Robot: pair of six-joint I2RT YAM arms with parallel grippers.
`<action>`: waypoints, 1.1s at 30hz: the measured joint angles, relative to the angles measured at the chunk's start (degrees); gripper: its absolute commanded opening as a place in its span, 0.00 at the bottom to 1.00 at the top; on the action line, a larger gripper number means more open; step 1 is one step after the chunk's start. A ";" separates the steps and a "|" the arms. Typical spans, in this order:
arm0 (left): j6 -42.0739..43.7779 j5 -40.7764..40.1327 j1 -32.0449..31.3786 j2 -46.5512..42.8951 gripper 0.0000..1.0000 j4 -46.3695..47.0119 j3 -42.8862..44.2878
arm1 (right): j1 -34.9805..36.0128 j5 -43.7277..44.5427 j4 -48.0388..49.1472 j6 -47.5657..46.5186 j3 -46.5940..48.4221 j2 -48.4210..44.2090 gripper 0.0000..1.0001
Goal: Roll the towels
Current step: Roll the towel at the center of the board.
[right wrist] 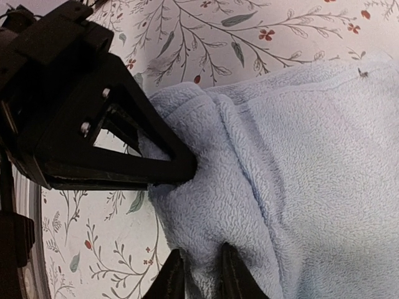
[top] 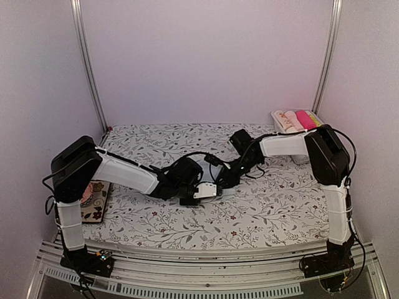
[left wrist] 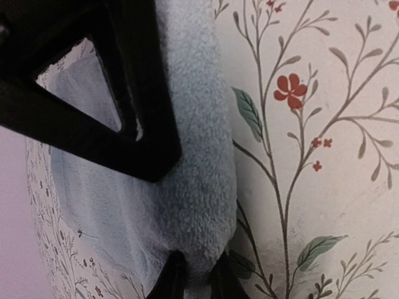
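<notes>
Left gripper (left wrist: 196, 277) pinches the rolled edge of the light blue towel (right wrist: 299, 156) lying mid-table on the flowered cover (left wrist: 324, 187), while right gripper (right wrist: 199, 274) nips its folded edge alongside, seemingly so both can turn the roll evenly

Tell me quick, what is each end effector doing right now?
Left end effector: closed, pinching the light blue towel.
Right end effector: closed on the light blue towel too.
</notes>
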 measured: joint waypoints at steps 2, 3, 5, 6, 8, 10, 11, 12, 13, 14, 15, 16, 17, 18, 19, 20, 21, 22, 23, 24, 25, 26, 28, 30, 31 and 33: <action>-0.13 0.42 0.11 0.22 0.00 -1.31 0.94 | -0.02 0.48 0.24 -0.33 -0.26 -0.44 0.40; -0.31 1.07 0.26 0.26 0.00 -2.08 1.44 | -0.02 1.01 0.50 -0.48 -0.83 -1.09 0.42; -0.74 2.84 0.68 0.31 0.00 -3.72 2.36 | 0.09 2.38 1.09 -0.66 -2.58 -2.93 0.46; -0.98 4.17 0.96 0.33 0.00 -4.87 3.04 | 0.13 3.48 1.70 -1.05 -4.22 -4.55 0.49; -1.66 7.13 1.68 0.42 0.00 -7.50 4.55 | 0.09 5.44 2.32 -1.81 -7.15 -7.76 0.55; -2.45 10.10 2.38 0.52 0.00 -10.25 6.05 | 0.02 7.93 3.41 -2.69 -10.84 -12.02 0.60; -2.82 12.00 2.78 0.59 0.00 -11.87 6.84 | 0.02 9.31 4.20 -3.17 -12.70 -14.27 0.61; -3.10 13.49 3.15 0.63 0.00 -13.16 7.50 | -0.04 10.64 4.98 -3.74 -14.53 -16.48 0.62; -3.56 15.52 3.67 0.74 0.00 -14.75 8.31 | -0.09 11.67 5.44 -4.24 -15.93 -18.43 0.63; -3.98 17.38 4.26 0.83 0.00 -16.26 9.09 | -0.09 12.87 6.29 -5.09 -17.64 -20.72 0.64; -4.39 19.10 4.85 1.01 0.00 -17.68 9.90 | -0.09 13.86 7.08 -5.99 -19.21 -22.88 0.64; -4.90 21.05 5.57 1.33 0.00 -19.26 10.88 | -0.09 14.67 8.02 -6.95 -20.74 -24.92 0.64; -5.38 22.88 6.32 1.73 0.00 -20.79 11.89 | -0.07 15.19 8.90 -8.02 -22.34 -26.88 0.65; -5.79 24.55 6.99 2.21 0.00 -22.23 12.96 | -0.04 15.67 9.62 -8.96 -23.80 -28.61 0.65; -6.36 26.32 7.72 2.89 0.00 -23.74 14.25 | 0.07 16.11 10.54 -10.05 -25.24 -30.18 0.66; -6.80 27.74 8.28 3.50 0.00 -24.94 15.34 | 0.15 16.44 11.21 -11.02 -26.38 -31.23 0.66; -7.48 29.68 9.01 4.42 0.00 -26.64 16.92 | 0.48 16.92 11.98 -12.28 -27.78 -32.35 0.66; -8.11 31.52 9.70 5.40 0.00 -28.17 18.47 | 0.81 17.31 12.52 -13.35 -28.79 -33.05 0.66; -8.72 33.35 10.40 6.43 0.00 -29.75 20.02 | 1.42 18.03 13.20 -14.64 -29.94 -33.68 0.66; -9.25 35.04 11.06 7.45 0.00 -31.30 21.53 | 2.23 18.64 13.55 -16.00 -30.80 -33.99 0.66; -9.64 36.33 11.52 8.31 0.01 -32.59 22.77 | 3.23 19.39 13.75 -17.20 -31.34 -34.01 0.66; -10.21 37.94 12.11 9.46 0.02 -34.42 24.59 | 4.31 19.96 14.03 -18.38 -31.65 -33.94 0.66; -10.93 40.37 12.83 11.17 0.04 -36.89 27.08 | 6.05 21.09 14.80 -20.15 -31.76 -33.73 0.66; -11.63 42.66 13.42 12.98 0.05 -39.34 29.70 | 7.63 22.21 16.76 -21.46 -31.74 -33.07 0.66; -11.89 43.78 13.70 13.90 0.05 -40.59 31.04 | 8.20 22.67 17.73 -21.99 -31.74 -32.48 0.66; -12.20 45.59 14.16 15.39 0.06 -42.56 33.09 | 8.96 23.78 19.41 -22.75 -31.74 -31.10 0.66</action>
